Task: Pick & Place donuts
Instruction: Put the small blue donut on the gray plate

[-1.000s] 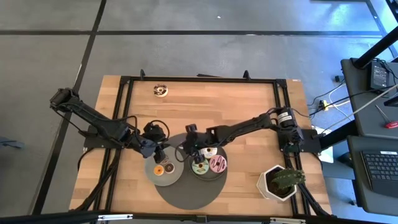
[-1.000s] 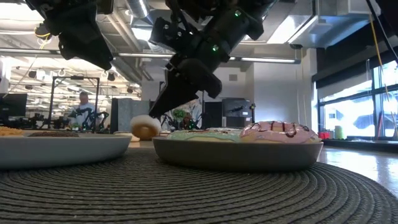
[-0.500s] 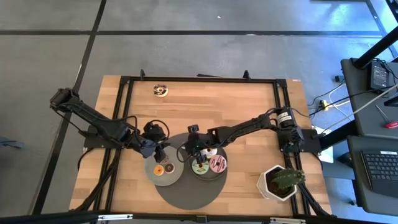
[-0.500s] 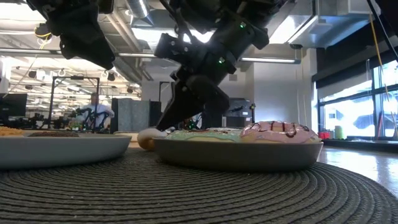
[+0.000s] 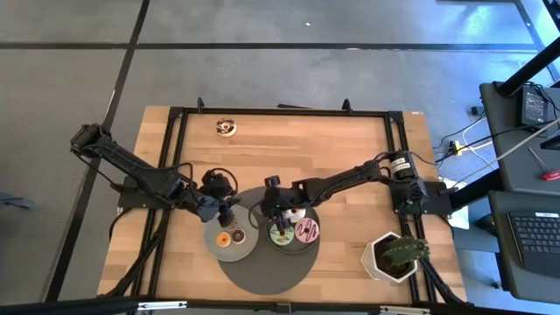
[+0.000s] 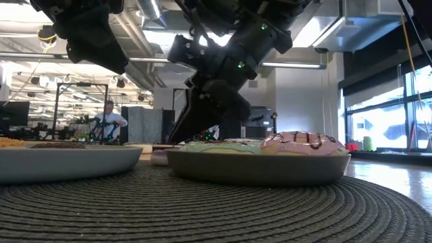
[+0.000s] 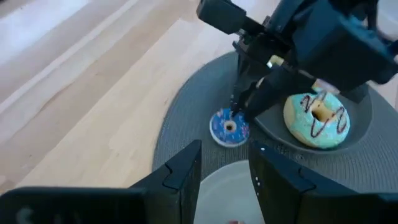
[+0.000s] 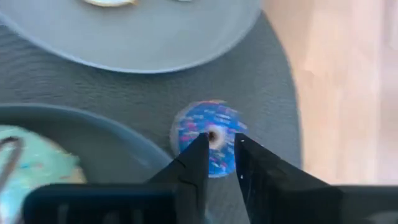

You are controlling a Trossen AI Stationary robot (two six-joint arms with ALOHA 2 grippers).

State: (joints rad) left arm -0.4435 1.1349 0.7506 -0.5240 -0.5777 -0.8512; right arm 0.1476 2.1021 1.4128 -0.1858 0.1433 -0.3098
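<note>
Right gripper sitting over blue donut on grey mat, fingers slightly apart, straddling hole. Left gripper hovering beside, fingers apart, gripping nothing.

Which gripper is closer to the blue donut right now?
Right. The right gripper is directly at the blue donut on the mat, fingertips over it. The left gripper hangs farther back, above the other plate.

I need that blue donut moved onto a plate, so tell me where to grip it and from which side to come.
Grip the blue sprinkled donut across its ring from straight above: it lies flat on the woven grey mat, hole upward, just outside the right plate's rim. One finger into the hole and one outside the rim away from the plate looks safest. The right hand already hangs above it, fingers narrowly apart around the hole.
</note>
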